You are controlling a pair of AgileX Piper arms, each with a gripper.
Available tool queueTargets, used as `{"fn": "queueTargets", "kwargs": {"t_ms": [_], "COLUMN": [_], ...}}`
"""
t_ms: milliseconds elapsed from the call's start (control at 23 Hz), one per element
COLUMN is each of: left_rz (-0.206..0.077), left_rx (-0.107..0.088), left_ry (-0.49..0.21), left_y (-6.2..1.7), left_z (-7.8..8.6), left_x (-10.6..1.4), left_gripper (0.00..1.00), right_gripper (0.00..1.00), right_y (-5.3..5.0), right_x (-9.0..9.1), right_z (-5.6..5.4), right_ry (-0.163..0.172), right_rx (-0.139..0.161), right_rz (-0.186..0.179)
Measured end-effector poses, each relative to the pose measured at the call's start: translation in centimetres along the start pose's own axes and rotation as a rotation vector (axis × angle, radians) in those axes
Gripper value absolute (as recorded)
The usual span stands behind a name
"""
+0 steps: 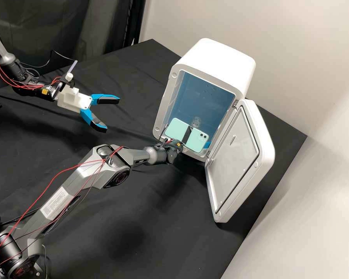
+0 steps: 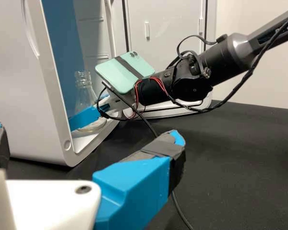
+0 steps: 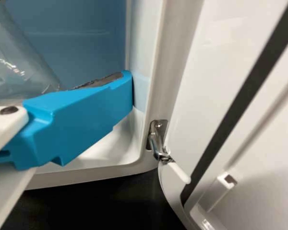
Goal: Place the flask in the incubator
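Position of the flask (image 2: pixel 86 96): upright inside the incubator (image 1: pixel 217 58), on its floor, just behind the front frame, with the blue inner wall beside it. The incubator is white and stands near the far right edge of the table (image 1: pixel 143 217), which is covered in black. Its door (image 1: pixel 236 166) is swung wide open to the side, and I see the metal hinge (image 3: pixel 158 141) at the lower corner of the opening.

My right arm (image 1: pixel 104 170) stretches low over the table and enters the opening. A mint-green phone (image 1: pixel 197 140) is strapped across its wrist, and red wires (image 1: pixel 46 190) run along the arm. The right pincer (image 2: pixel 86 118) is inside the incubator at the base of the flask, close against the glass. It is open and only stands around the flask, not pinching it.

The left pincer (image 1: pixel 111 113) hangs in the air above the table, well apart from the incubator and turned toward it. It is spread wide and holds nothing.
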Motion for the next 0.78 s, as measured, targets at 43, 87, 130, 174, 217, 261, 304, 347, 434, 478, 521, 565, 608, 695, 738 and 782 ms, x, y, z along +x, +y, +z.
{"fn": "queueTargets", "kwargs": {"t_ms": [43, 87, 130, 174, 217, 261, 304, 347, 434, 478, 521, 565, 608, 695, 738, 782], "left_rz": [0.003, 0.002, 0.001, 0.001, 0.001, 0.001, 0.001, 0.001, 0.003, 0.003, 0.007, 0.008, 0.01, 0.009, 0.009, 0.009], "left_rx": [0.0, 0.0, 0.0, 0.0, 0.0, 0.0, 0.0, 0.0, 0.0, 0.0, 0.001, 0.001, 0.001, 0.001, 0.001, 0.001], "left_ry": [-0.001, 0.0, 0.0, 0.0, 0.0, 0.0, 0.0, 0.0, -0.001, -0.001, -0.001, -0.002, -0.002, -0.002, -0.002, -0.002], "left_y": [0.07, 0.06, 0.01, 0.01, 0.01, 0.01, 0.01, 0.01, 0.06, 0.07, 0.17, 0.19, 0.24, 0.24, 0.24, 0.24], "left_z": [0.01, 0.01, -0.01, 0.0, 0.0, 0.0, 0.0, 0.0, 0.0, 0.0, 0.01, 0.02, 0.02, 0.01, 0.01, 0.01], "left_x": [0.05, 0.05, 0.06, 0.06, 0.06, 0.06, 0.06, 0.06, 0.1, 0.11, 0.18, 0.19, 0.25, 0.31, 0.31, 0.31], "left_gripper": [1.0, 1.0, 1.0, 1.0, 1.0, 1.0, 1.0, 1.0, 1.0, 1.0, 1.0, 1.0, 1.0, 1.0, 1.0, 1.0], "right_gripper": [1.0, 1.0, 1.0, 1.0, 1.0, 1.0, 1.0, 1.0, 1.0, 1.0, 1.0, 1.0, 1.0, 1.0, 1.0, 1.0], "right_y": [0.07, 0.08, 0.1, 0.1, 0.1, 0.1, 0.1, 0.1, 0.1, 0.1, 0.09, 0.07, 0.06, 0.05, 0.12, 0.12], "right_x": [-0.02, -0.01, -0.02, -0.02, -0.02, -0.02, -0.02, -0.02, -0.02, -0.02, -0.02, -0.02, -0.02, -0.02, -0.06, -0.06], "right_z": [0.11, 0.07, 0.1, 0.1, 0.1, 0.1, 0.1, 0.1, 0.1, 0.1, 0.1, 0.09, 0.09, 0.09, 0.06, 0.06], "right_ry": [-0.001, 0.0, 0.0, 0.0, 0.0, 0.0, 0.0, 0.0, 0.0, 0.0, 0.0, 0.001, 0.001, 0.001, -0.002, -0.002], "right_rx": [0.001, -0.006, -0.003, -0.001, -0.001, -0.001, -0.001, -0.001, -0.001, -0.001, 0.006, 0.009, 0.004, 0.005, 0.003, 0.003], "right_rz": [0.0, -0.001, -0.002, -0.002, -0.002, -0.002, -0.002, -0.002, -0.002, -0.002, -0.002, -0.004, -0.006, -0.006, -0.006, -0.007]}}
